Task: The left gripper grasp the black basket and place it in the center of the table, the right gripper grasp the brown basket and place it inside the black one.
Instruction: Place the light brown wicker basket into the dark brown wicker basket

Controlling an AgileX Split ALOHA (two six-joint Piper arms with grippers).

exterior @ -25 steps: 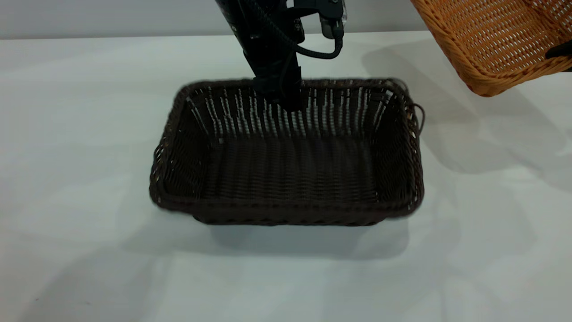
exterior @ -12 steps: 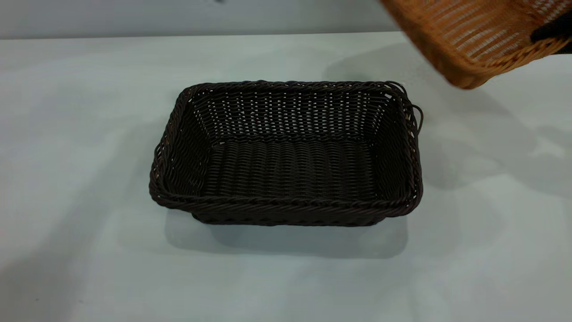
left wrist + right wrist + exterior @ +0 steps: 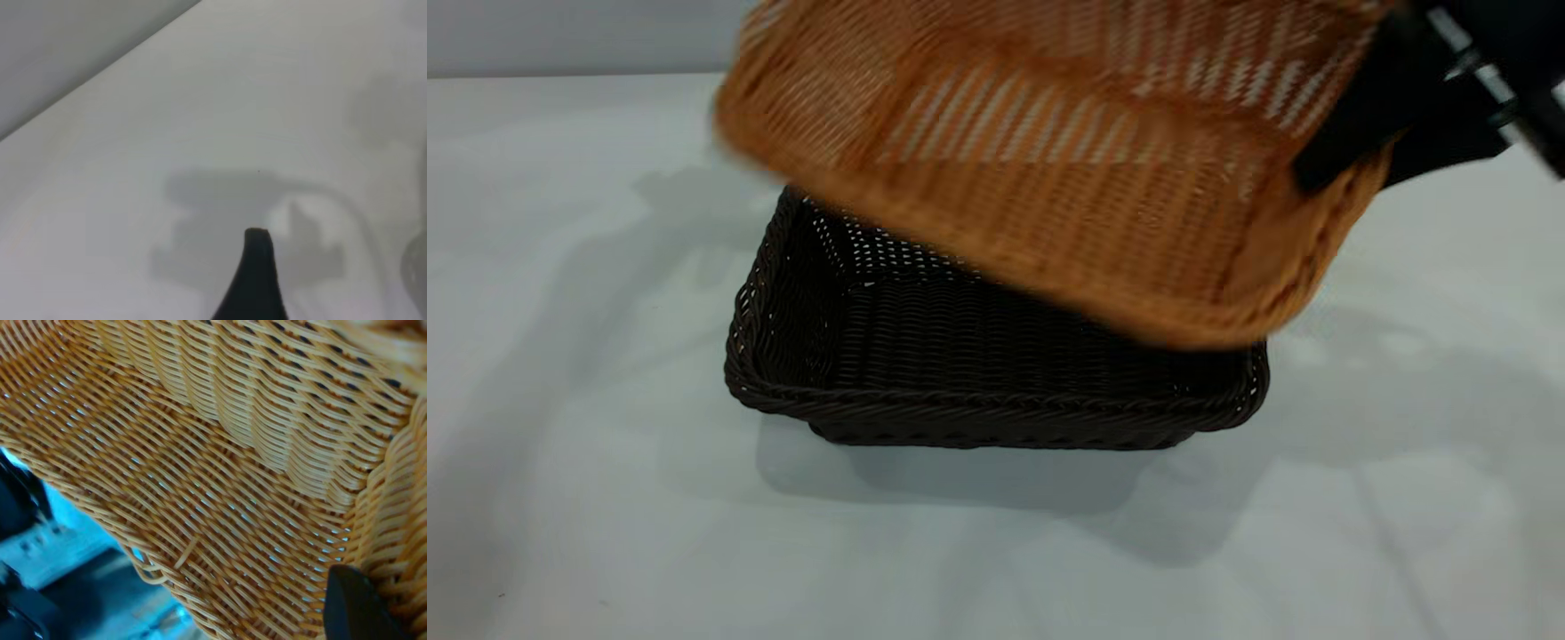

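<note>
Pinching brown basket rim, right end effector carries it tilted above black basket; low edge may snag rim. Left end effector off aside over worktop, finger state unclear.

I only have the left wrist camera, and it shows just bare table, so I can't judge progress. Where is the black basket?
Observer: The black basket sits upright on the table, near its middle in the exterior view.
Operator: And the brown one?
Observer: The brown basket hangs tilted in the air over the black one, not yet inside it.
Operator: What holds it?
Observer: The right gripper is clamped on the rim at its right end.
</note>
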